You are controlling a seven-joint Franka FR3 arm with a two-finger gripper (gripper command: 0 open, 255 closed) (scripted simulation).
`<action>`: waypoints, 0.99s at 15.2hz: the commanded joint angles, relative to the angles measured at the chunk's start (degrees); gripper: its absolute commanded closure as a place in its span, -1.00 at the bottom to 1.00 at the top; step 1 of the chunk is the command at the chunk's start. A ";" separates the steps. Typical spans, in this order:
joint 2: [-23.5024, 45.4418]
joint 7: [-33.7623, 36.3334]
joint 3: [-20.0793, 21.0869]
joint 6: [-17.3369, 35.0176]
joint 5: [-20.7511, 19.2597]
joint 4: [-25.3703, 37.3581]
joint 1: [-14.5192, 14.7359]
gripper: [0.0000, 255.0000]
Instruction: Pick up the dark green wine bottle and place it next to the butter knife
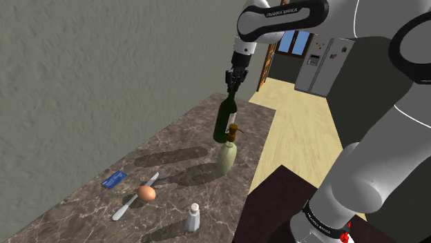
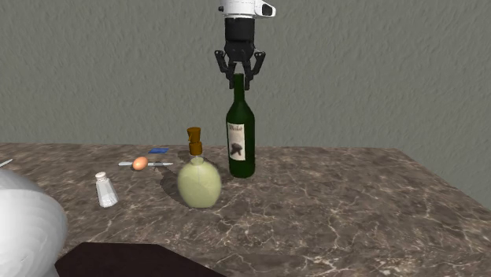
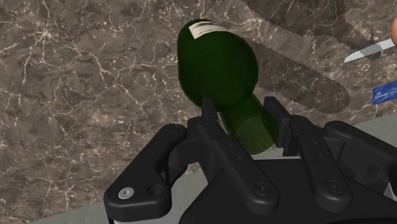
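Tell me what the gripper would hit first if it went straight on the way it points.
The dark green wine bottle. The gripper points straight down, its open fingers on either side of the bottle's top, so the neck's mouth would probably meet the palm first.

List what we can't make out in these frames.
- Wine bottle label print: too small to read in the second exterior view, and only a sliver shows in the wrist view.
- Butter knife: its middle is hidden by the egg in the shoulder view, and the frame edge cuts it off in the wrist view.
- Blue card: markings too small in the shoulder view.
- Wine bottle base: partly covered by the soap dispenser in the shoulder view.
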 commanded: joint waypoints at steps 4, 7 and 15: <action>-5.55 7.12 4.19 0.61 -0.39 -5.89 2.69 1.00; -8.03 11.19 6.81 0.79 -0.13 -8.43 4.25 1.00; -12.17 22.11 14.27 0.94 1.64 -12.36 8.52 1.00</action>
